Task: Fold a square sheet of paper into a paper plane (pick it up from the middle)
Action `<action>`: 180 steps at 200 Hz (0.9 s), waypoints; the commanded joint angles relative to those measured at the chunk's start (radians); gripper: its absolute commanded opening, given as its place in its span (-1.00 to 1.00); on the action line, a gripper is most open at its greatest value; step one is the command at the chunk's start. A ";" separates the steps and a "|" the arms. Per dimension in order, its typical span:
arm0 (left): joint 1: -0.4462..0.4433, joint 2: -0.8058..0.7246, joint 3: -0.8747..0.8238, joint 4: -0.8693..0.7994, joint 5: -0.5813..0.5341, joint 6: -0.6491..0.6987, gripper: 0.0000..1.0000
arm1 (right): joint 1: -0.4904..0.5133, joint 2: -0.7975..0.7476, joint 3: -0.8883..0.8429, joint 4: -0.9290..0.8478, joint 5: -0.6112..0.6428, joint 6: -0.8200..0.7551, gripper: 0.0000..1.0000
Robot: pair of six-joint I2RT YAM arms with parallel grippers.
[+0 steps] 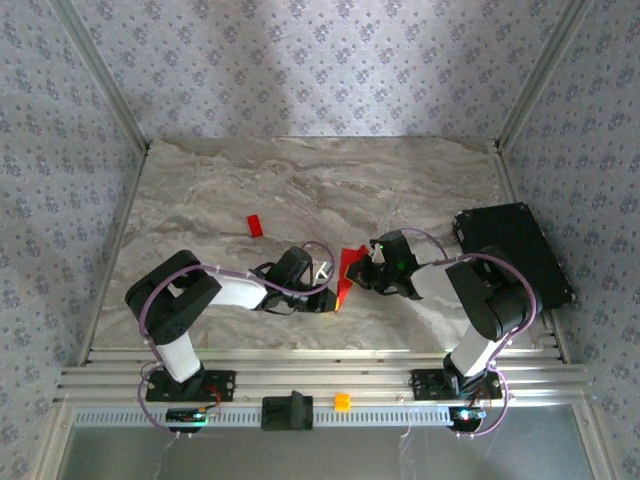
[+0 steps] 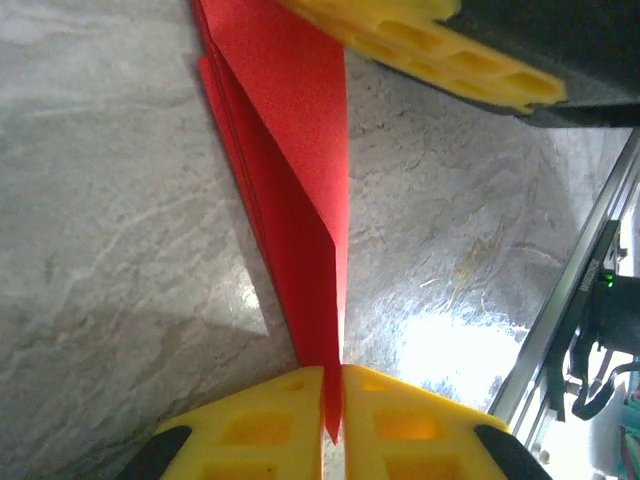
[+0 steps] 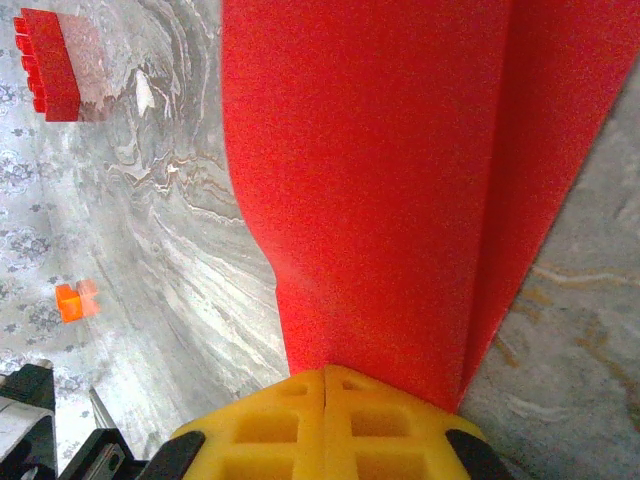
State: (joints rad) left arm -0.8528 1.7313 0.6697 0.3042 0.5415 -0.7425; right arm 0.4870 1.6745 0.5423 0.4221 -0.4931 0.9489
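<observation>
While only the right hand pinches it, a folded red paper (image 1: 347,268) sits between the arms over the marbled tabletop (image 1: 300,190).
Thin, matte and creased, it narrows to a wedge in the left hand (image 2: 333,405), whose honeycombed yellow fingers (image 2: 260,430) stand slightly open around its tip. The right hand (image 3: 325,400), arm bent low, is closed on the wider end. Whether the paper touches the stone is unclear. A studded red block (image 3: 48,62) lies well apart.
</observation>
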 commanded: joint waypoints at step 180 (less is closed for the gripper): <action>0.008 -0.109 0.131 -0.153 0.048 0.020 -0.92 | 0.002 0.053 -0.033 -0.149 0.094 -0.001 -0.98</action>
State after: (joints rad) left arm -0.8566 1.5711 0.7174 0.1452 0.5285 -0.7300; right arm 0.4870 1.6745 0.5423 0.4229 -0.4931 0.9524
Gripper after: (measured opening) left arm 0.056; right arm 0.052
